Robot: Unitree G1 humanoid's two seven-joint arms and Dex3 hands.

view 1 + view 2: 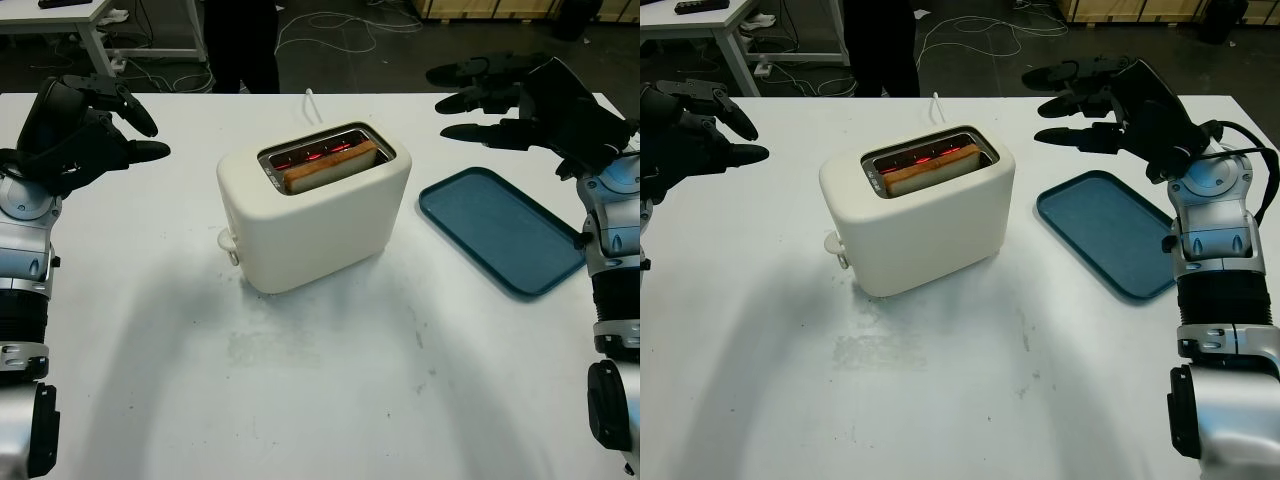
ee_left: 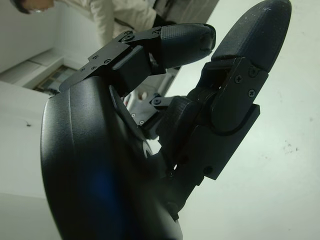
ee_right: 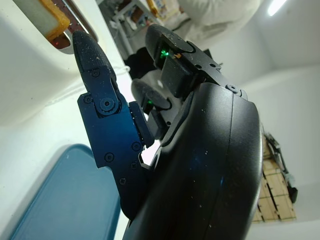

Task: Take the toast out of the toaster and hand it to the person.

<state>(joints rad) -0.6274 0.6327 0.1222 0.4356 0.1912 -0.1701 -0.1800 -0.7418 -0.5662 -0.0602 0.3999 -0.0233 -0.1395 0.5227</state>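
A cream toaster (image 1: 315,215) stands in the middle of the white table, its slots glowing red. One slice of toast (image 1: 330,166) stands in the near slot, its crust edge just above the rim. My right hand (image 1: 480,100) hovers open at the far right, above the table behind the tray and apart from the toaster. In the right wrist view the toast (image 3: 52,17) shows beyond a fingertip (image 3: 87,47). My left hand (image 1: 120,120) is held nearly closed at the far left, well clear of the toaster. A person in a light top (image 2: 125,15) stands beyond the table's far edge.
A shallow blue tray (image 1: 500,230) lies right of the toaster, under my right forearm. The toaster's lever (image 1: 228,240) sticks out at its near left end, and a white cord (image 1: 310,105) runs off behind it. A white desk (image 1: 60,20) and floor cables lie beyond.
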